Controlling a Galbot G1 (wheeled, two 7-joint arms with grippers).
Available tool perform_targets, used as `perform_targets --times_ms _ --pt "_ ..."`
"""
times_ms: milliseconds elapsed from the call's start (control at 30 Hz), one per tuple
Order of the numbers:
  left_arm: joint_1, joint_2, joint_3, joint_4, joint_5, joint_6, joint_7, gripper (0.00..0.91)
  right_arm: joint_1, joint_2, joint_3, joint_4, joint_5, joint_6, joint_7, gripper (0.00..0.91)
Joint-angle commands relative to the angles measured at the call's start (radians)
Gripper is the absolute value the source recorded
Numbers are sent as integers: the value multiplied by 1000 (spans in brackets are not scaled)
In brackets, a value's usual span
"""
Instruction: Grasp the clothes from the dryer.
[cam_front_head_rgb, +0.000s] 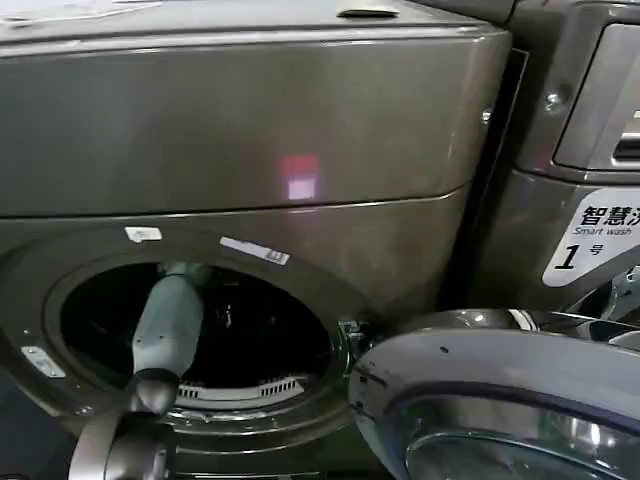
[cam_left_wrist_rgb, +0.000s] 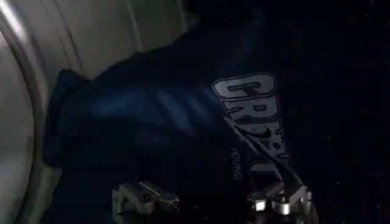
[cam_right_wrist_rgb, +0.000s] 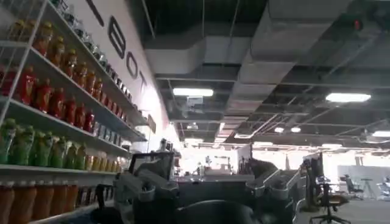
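The clothes lay inside the dryer, against its drum wall: soft, light, limp, so you could pinch any raised fold near the print. Your left pincer hung open just over them. Their edges were lost in shadow

Dryer sits left of a second machine, its door swung out to the right in front of that machine. Left arm reaches through the round opening into the drum; inside, the left gripper is right at the clothes, fingers spread apart, drum wall beside the fabric. Right gripper is out in the room, angled up toward the ceiling, fingers apart, bottle shelves to one side.
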Motion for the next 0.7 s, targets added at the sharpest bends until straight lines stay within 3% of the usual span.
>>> perform_targets --times_ms 33,300,333,367,400,467,500,533,567,700 --pt "-1 5 2 79 -18 -4 -7 907 2 2 -1 3 0 0 1 907" --pt "3 8 0 97 -28 2 -9 907 0 3 -1 2 0 2 1 907" --pt "3 7 0 98 -29 -3 -5 853 1 3 -2 4 0 1 1 907" --pt "3 6 0 98 -31 -5 -4 592 1 3 -2 4 0 1 1 907" --pt "3 6 -1 101 -34 -5 -2 478 2 3 -2 4 0 1 1 907" --pt "3 5 -1 105 -40 -7 3 444 1 3 -2 4 0 1 1 907" --pt "5 4 -1 106 -40 -8 6 273 0 3 -1 3 0 1 1 907" --pt "7 3 -1 106 -39 -7 6 182 -1 2 -1 3 0 1 1 907" --pt "9 4 -1 102 -40 -7 6 137 -1 2 0 3 0 1 1 907" --pt "10 5 -1 99 -53 -6 7 125 -2 3 0 4 0 1 1 907"
